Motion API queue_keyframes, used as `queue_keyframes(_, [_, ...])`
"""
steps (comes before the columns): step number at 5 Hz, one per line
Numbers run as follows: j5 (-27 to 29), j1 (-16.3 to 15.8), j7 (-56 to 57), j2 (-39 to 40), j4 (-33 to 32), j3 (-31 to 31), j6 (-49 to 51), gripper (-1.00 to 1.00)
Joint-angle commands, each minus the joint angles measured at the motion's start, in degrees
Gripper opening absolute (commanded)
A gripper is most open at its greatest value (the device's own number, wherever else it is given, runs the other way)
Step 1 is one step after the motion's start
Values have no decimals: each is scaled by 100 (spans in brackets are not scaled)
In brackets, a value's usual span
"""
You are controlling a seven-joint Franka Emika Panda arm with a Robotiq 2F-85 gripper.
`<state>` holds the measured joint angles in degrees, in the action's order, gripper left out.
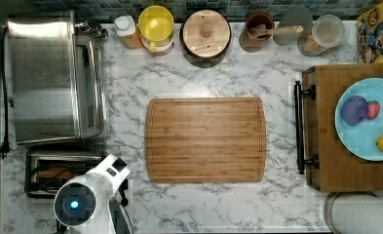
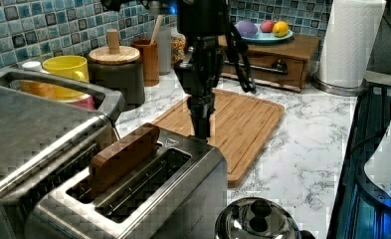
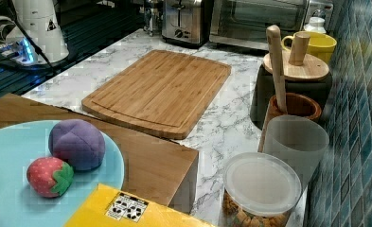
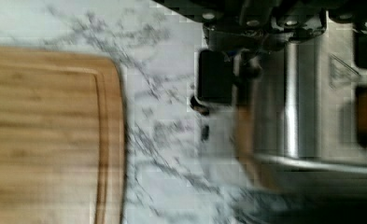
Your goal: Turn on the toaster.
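The toaster (image 2: pixel 153 191) is a small brushed-steel box in the foreground of the left view, with a brown slice (image 2: pixel 123 157) standing up out of one of its two slots. It lies at the top view's lower left (image 1: pixel 47 173) and in the right view's far background (image 3: pixel 181 19). My gripper (image 2: pixel 201 132) points straight down at the toaster's far end in the left view, its tip level with the top edge. In the wrist view the toaster's black side lever (image 4: pixel 215 77) sits just beneath the gripper body. In the top view my white arm (image 1: pixel 94 187) covers the toaster's lever end.
A large steel toaster oven (image 1: pixel 47 78) stands right beside the toaster. A bamboo cutting board (image 1: pixel 206 140) lies mid-counter. A shiny round kettle (image 2: pixel 257 221) sits close to the toaster. Jars, a yellow cup (image 1: pixel 156 24) and a lidded pot (image 1: pixel 206 34) line the tiled wall.
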<state>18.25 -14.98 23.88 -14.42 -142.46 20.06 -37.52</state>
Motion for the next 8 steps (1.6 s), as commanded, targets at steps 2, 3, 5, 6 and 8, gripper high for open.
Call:
queue_keyframes(2, [85,94,-218,186,140,-9,-732,-100])
queue_keyframes(3, [-146,165,-403,335,267,-63,-471,-100])
queue_keyframes(5, [75,141,-148,435,304,-183,-306,-100])
queue_keyframes(6, [175,96,-23,584,345,-124,-316,-100])
queue_keyframes(8, [193,2,53,1030,238,-64,-512,-100])
